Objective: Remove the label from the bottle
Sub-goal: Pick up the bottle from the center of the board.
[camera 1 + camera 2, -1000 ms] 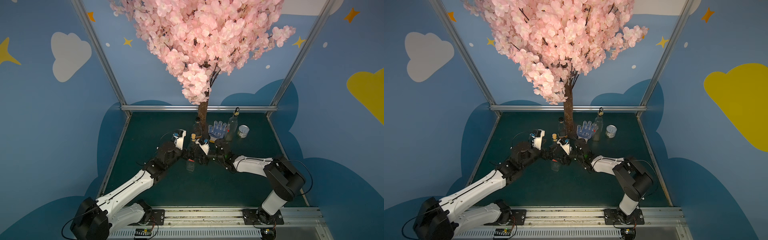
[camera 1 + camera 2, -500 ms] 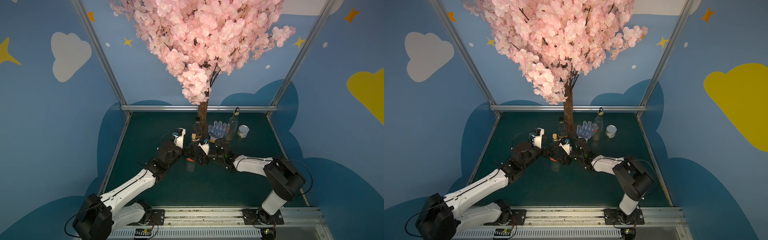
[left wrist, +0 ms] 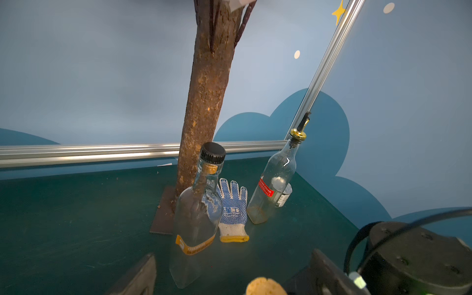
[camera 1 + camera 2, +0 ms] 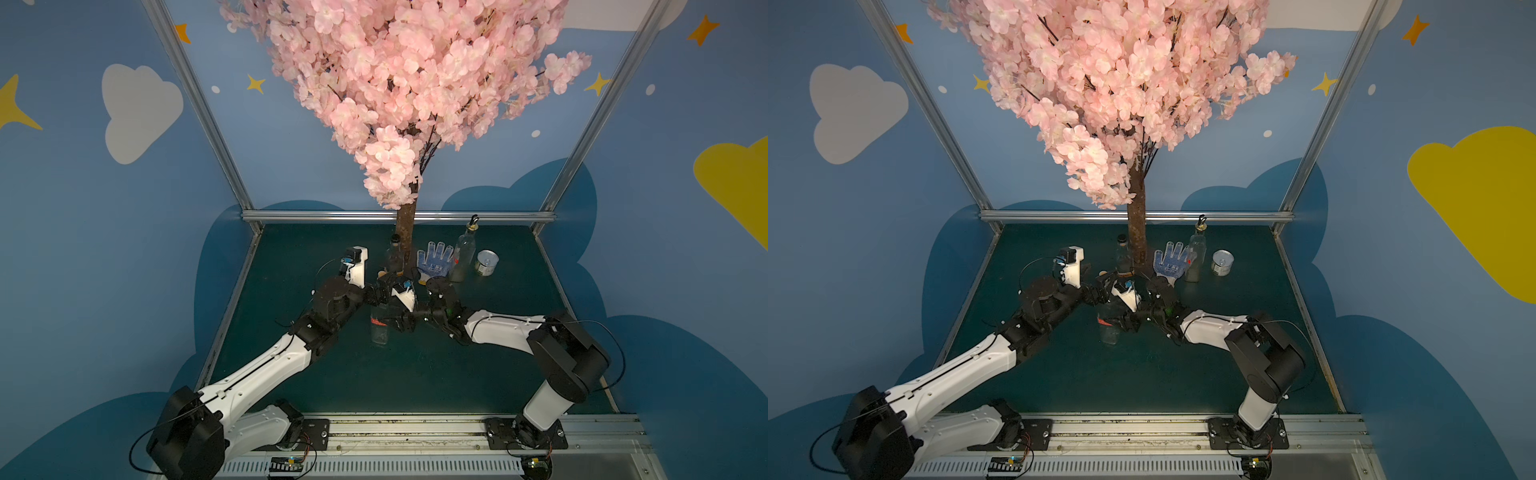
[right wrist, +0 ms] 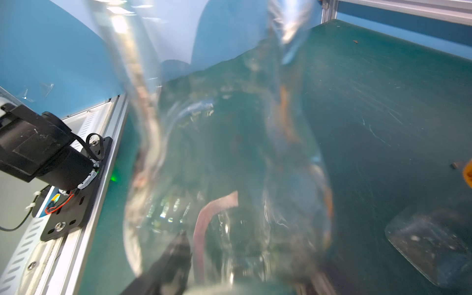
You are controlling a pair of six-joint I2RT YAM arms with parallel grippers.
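So the bottle (image 4: 380, 334) is seen upright on the green desk (image 4: 415, 374) in both top views, long axis vertical, cork (image 3: 265, 287) on top. The red label (image 4: 376, 321) is stuck partway down the body, on the side turned toward the left arm (image 4: 266, 365). The body is clamped by the right jaws from the opposite side, at roughly label height. The left jaws are spread wide with nothing gripped, and the cork is framed between them in the left wrist view. So the label is reckoned to lie below the left jaws, down the bottle's axis, and the left arm is judged better placed for the peel.
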